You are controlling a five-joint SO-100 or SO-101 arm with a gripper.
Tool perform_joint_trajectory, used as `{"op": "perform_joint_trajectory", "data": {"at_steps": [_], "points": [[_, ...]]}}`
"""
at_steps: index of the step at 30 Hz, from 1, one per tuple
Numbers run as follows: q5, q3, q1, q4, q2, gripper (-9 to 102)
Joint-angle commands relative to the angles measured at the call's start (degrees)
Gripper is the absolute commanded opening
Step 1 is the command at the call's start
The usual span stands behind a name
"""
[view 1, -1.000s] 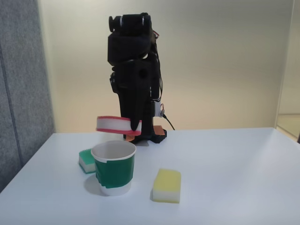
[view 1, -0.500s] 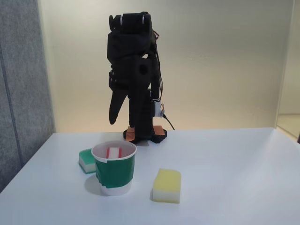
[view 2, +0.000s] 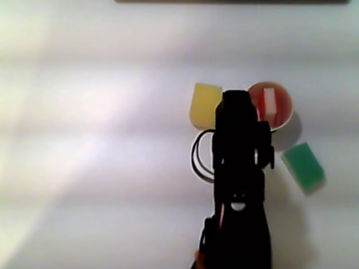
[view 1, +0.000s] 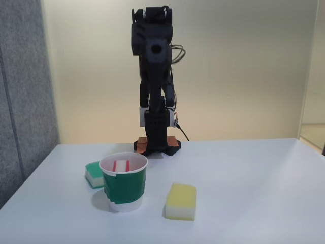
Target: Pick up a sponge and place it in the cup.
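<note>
Yellow sponge [view 1: 181, 201] lies nearest, at the cup's [view 1: 125, 190] 3 o'clock. Inside the cup stands the red sponge [view 1: 122, 165]. Green sponge [view 1: 93, 174] sits at its 10 o'clock. Behind, the arm [view 1: 155, 76] stands tall; I cannot tell if its fingers are open.

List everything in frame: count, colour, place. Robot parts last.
cup: 1, white paper with a green band, upright on the table, near front left in the fixed view
red sponge: 1, red and white, inside the cup, standing on edge
green sponge: 1, green and white, on the table behind and left of the cup in the fixed view
yellow sponge: 1, yellow and white, on the table right of the cup in the fixed view
table: 1, white
arm: 1, black, folded upright over its base at the table's rear; gripper state cannot be told
</note>
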Motion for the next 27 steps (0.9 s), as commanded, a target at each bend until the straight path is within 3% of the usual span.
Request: {"op": "perform_joint_trajectory", "data": {"at_steps": [1, 7, 27], "points": [[1.9, 4.2, -0.5, 0.8, 7.7, 0], [4.6, 14.9, -1.1, -5.2, 17.2, 0], [8.8, 44.0, 3.0, -14.2, 43.8, 0]]}}
